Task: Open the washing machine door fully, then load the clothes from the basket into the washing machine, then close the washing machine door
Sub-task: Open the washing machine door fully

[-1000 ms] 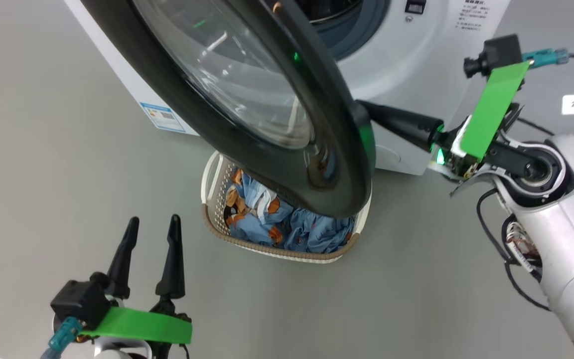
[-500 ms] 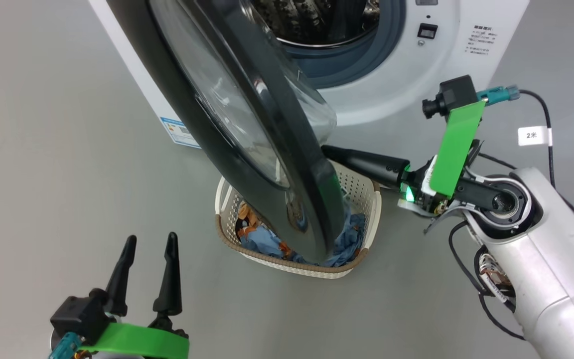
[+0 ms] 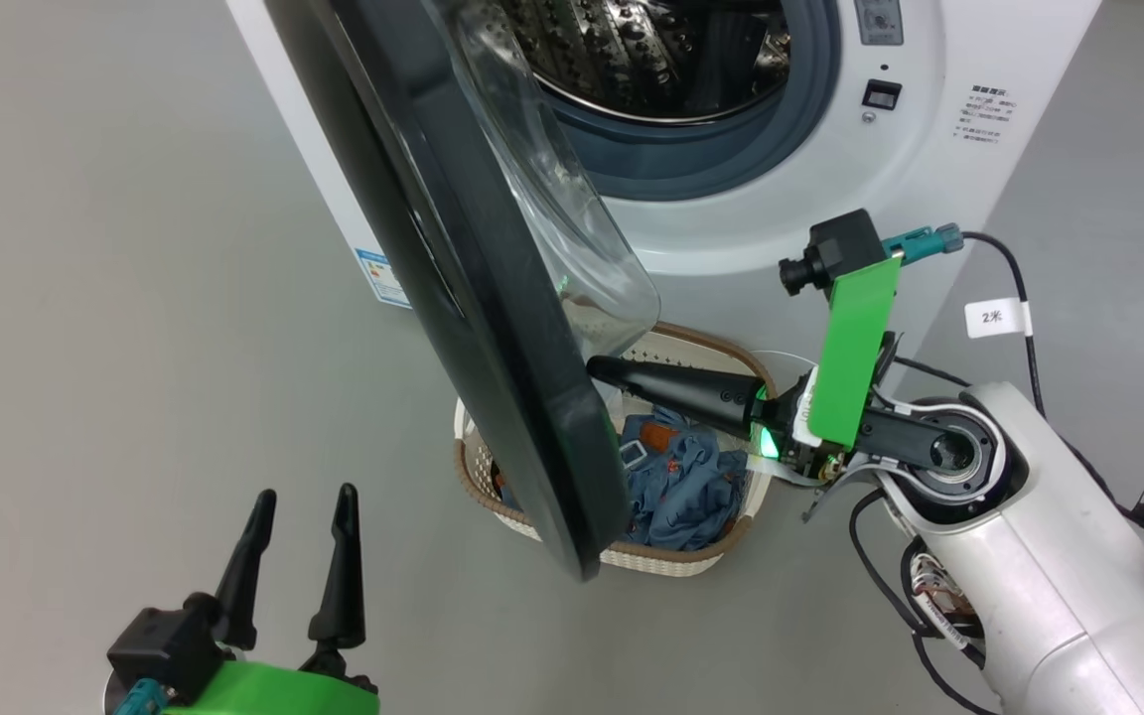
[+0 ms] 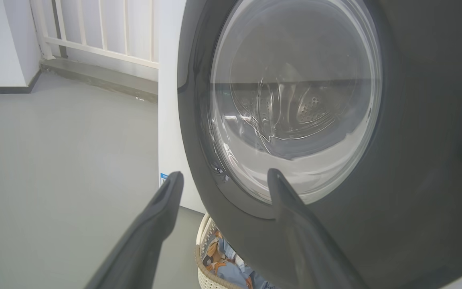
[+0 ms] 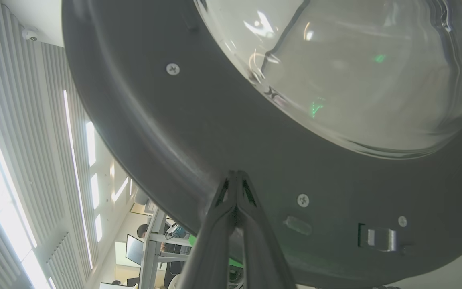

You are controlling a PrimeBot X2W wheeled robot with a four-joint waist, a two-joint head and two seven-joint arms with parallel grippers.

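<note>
at the lower left the left gripper [image 3: 304, 494] stands wide with nothing between its fingers, well apart from the washing machine door [image 3: 453, 298], whose outer black rim and glass face it. the door hangs partly open, nearly edge-on in the middle, over the left part of the basket [image 3: 681, 562]. right of it, the right gripper [image 3: 596, 367] is pinched together on nothing, its tip against the door's inner rim just below the glass bowl, above the clothes [image 3: 691, 487] in the basket. behind stands the washing machine [image 3: 790, 228], drum mouth uncovered.

lab-like test space: bare grey floor [image 3: 85, 298], washing machine [image 3: 929, 189], workstation monitor [image 5: 133, 249] beyond.
</note>
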